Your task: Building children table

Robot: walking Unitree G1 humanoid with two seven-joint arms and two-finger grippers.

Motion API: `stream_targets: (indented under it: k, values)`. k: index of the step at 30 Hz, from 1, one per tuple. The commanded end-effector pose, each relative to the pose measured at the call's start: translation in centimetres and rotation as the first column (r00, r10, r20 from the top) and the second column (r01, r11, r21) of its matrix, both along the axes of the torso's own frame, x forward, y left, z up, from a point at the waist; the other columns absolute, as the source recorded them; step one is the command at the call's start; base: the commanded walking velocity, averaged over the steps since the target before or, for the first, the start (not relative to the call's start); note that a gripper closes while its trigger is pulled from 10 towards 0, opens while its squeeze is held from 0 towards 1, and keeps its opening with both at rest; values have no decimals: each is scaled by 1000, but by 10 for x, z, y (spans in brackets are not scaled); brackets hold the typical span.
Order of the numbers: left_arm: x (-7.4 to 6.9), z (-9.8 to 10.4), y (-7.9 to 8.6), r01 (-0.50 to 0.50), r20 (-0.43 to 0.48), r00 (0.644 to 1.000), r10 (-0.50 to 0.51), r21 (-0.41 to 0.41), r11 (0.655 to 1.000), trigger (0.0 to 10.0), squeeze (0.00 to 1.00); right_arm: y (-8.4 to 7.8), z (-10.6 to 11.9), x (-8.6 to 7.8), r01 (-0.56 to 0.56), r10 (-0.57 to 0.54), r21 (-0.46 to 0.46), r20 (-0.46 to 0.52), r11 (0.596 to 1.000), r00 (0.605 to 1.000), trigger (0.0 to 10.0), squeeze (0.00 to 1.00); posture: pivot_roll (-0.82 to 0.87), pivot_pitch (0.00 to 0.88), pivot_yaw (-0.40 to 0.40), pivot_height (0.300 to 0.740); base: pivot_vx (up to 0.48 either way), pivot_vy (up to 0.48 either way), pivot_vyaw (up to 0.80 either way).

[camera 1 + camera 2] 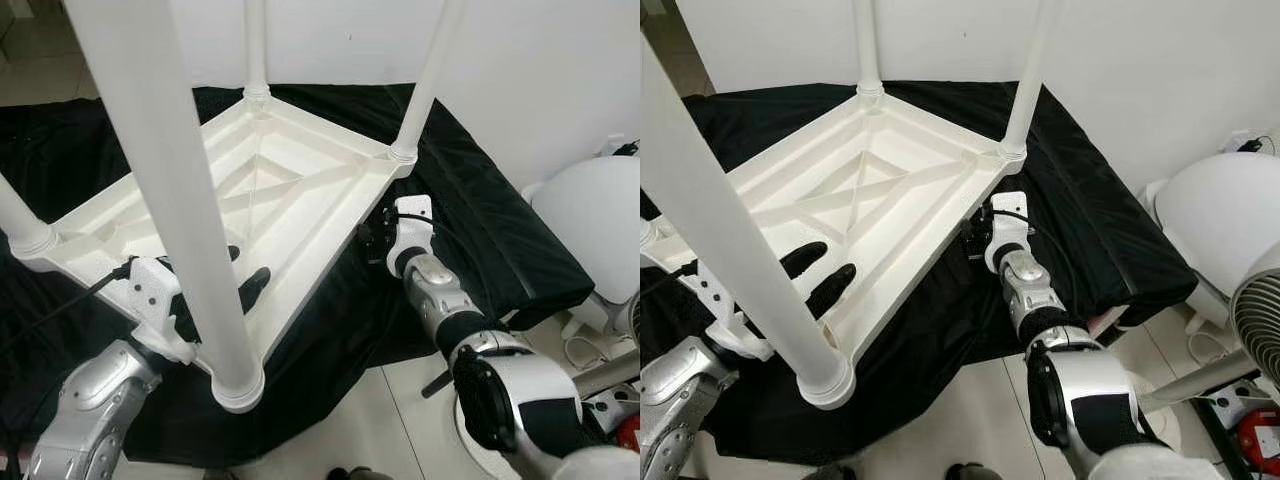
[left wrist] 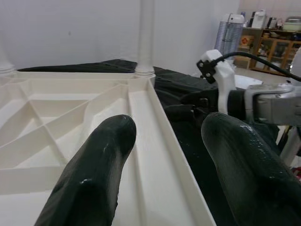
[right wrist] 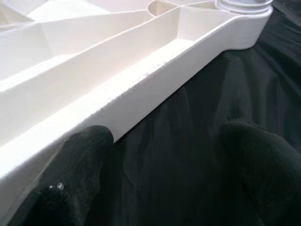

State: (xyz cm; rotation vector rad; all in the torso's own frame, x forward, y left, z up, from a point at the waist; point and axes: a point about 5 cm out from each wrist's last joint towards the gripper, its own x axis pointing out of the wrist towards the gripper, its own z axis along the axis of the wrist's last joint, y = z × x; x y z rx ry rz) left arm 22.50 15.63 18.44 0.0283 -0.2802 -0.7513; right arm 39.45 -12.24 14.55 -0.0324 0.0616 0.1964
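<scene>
White plastic table lies upside down, both grippers at its rim

White plastic makes up the children's table [image 1: 290, 180], which rests top-down on a black cloth [image 1: 470, 200] with its ribbed underside facing up and four legs [image 1: 170, 190] standing in the corner sockets. Turned over like this, the sockets face upward, which is likely why it lies this way for fitting the legs; with all four seated, the assembly looks close to finished

The left gripper [image 1: 820, 278] reaches over the near side of the frame beside the closest leg. Its fingers [image 2: 99, 165] are spread apart, both above the recessed underside and inside the rim wall [image 2: 155, 141], without closing on it. The right gripper [image 3: 160, 183] sits low at the outer edge of the table's right side, near the far right corner socket [image 1: 402, 152]. It too is parted and holds nothing, one finger just against the rim and the other over the cloth

Placed on two sides of the frame, the grippers seem set to grasp the rim, perhaps to steady or lift the table, in my judgement
</scene>
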Motion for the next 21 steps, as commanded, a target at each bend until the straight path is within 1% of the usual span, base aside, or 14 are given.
stream_targets:
  k: [1, 2, 3, 4, 7, 12, 14, 16, 17, 18, 19, 20, 21]
  values:
    - [-7, 2, -12, 144, 2, 990, -144, 25, 989, 10000, 0, 14, 19, 5, -43, 41, 29, 73, 999, 997, 10000, 0, 116, 119, -25, 740, 0, 0, 0]
    - [-7, 2, -12, 144, 2, 990, -144, 25, 989, 10000, 0, 14, 19, 5, -43, 41, 29, 73, 999, 997, 10000, 0, 116, 119, -25, 740, 0, 0, 0]
    - [-8, 1, -14, 158, -5, 988, -157, 26, 987, 10000, 0, 20, 20, 5, -56, 54, 20, 73, 998, 996, 10000, 0, 108, 122, -19, 740, 0, 0, 0]
    - [-8, 1, -14, 158, -5, 988, -157, 26, 987, 10000, 0, 20, 20, 5, -56, 54, 20, 73, 998, 996, 10000, 0, 108, 122, -19, 740, 0, 0, 0]
    - [-7, -1, -22, 195, -34, 980, -194, 35, 980, 10000, 0, 32, 22, 5, -101, 98, 40, 70, 994, 993, 10000, 0, 102, 130, -20, 740, 0, 0, 0]
    - [-7, 0, -26, 204, -30, 979, -202, 38, 978, 10000, 0, 33, 22, 3, -134, 130, 38, 89, 990, 988, 10000, 0, 90, 138, -17, 740, 0, 0, 0]
    - [-6, -1, -27, 206, -41, 978, -204, 35, 978, 10000, 0, 27, 19, 3, -112, 109, 22, 93, 993, 990, 10000, 0, 86, 139, -14, 740, 0, 0, 0]
    - [-6, -1, -27, 206, -41, 978, -204, 35, 978, 10000, 0, 27, 19, 3, -112, 109, 22, 93, 993, 990, 10000, 0, 86, 139, -14, 740, 0, 0, 0]
    - [-2, -3, -27, 186, -53, 982, -183, 52, 981, 10000, 0, 20, 16, 1, -86, 82, 32, 100, 996, 992, 10000, 0, 82, 147, -10, 740, 0, 0, 0]
    - [-2, -3, -27, 186, -53, 982, -183, 52, 981, 10000, 0, 20, 16, 1, -86, 82, 32, 100, 996, 992, 10000, 0, 82, 147, -10, 740, 0, 0, 0]
    - [4, -4, -26, 146, -39, 989, -144, 73, 987, 10000, 0, 11, 11, -1, -47, 45, 18, 118, 999, 992, 10000, 0, 69, 156, -5, 740, 0, 0, 0]
    - [14, -5, -23, 94, -41, 995, -91, 101, 990, 10000, 0, -2, 6, -5, 0, -3, 23, 139, 1000, 990, 10000, 0, 64, 163, -5, 740, 0, 0, 0]
    - [20, -6, -20, 60, -40, 998, -55, 118, 991, 10000, 0, -10, 3, -7, 31, -35, 27, 154, 999, 987, 10000, 0, 61, 163, -3, 740, 0, 0, 0]
